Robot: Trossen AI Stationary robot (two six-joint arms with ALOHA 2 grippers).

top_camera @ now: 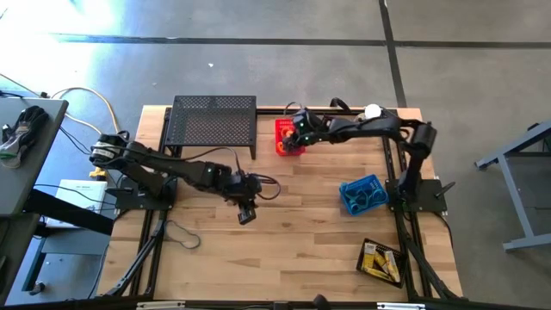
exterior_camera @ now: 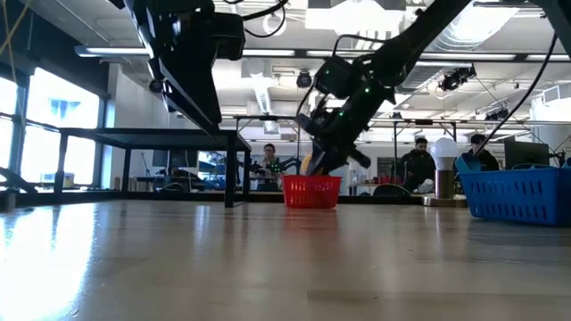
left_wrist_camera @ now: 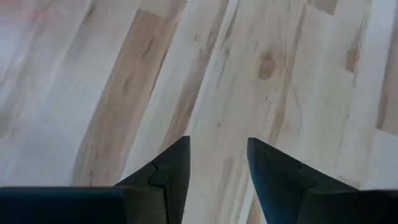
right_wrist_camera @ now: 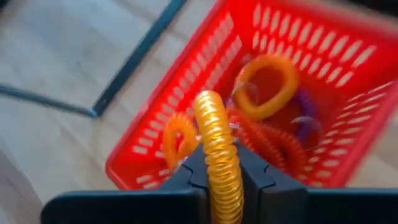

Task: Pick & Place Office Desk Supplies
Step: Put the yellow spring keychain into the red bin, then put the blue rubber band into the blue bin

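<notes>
1. Just left of centre on my high view: the left gripper (top_camera: 247,213) hangs over bare table (top_camera: 301,224), near the middle. Its wrist view shows its fingers (left_wrist_camera: 168,171) spread apart with only wood grain between them; nothing held.
2. A thin dark band loop (top_camera: 179,234) lies flat on the table near the front-left, well apart from that gripper.
3. The black mesh shelf (top_camera: 213,120) stands at the back edge; just to its right sits the red basket (top_camera: 286,138).
4. The right gripper (right_wrist_camera: 219,180) is over the red basket, pinching a yellow coil loop (right_wrist_camera: 217,155) between closed fingers. Orange, red and purple loops (right_wrist_camera: 267,87) lie inside the basket.
5. Blue basket (top_camera: 362,194) sits further right, dark loops inside.
6. Front-right: a dark tray (top_camera: 381,260) with yellow-and-white boxes. I can read no lettering on them.
</notes>
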